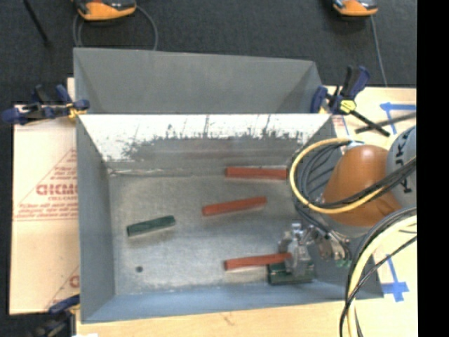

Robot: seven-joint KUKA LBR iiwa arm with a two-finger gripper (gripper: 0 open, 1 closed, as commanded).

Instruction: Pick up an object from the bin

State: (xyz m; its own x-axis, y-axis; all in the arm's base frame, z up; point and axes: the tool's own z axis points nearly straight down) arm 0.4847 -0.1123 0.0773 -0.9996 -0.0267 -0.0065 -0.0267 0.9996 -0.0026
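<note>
My gripper (300, 248) hangs low in the bin's front right corner. Just below it in the view lies a small dark green block (289, 276), close against the front wall. A red bar (255, 262) lies flat to the left of the gripper, its right end almost under it. I cannot see whether either thing touches the gripper.
Two more red bars lie further back: one in the middle (233, 206), one near the back wall (255, 173). A green bar (151, 225) rests at the left. The arm's orange cover and looped cables overhang the bin's right wall.
</note>
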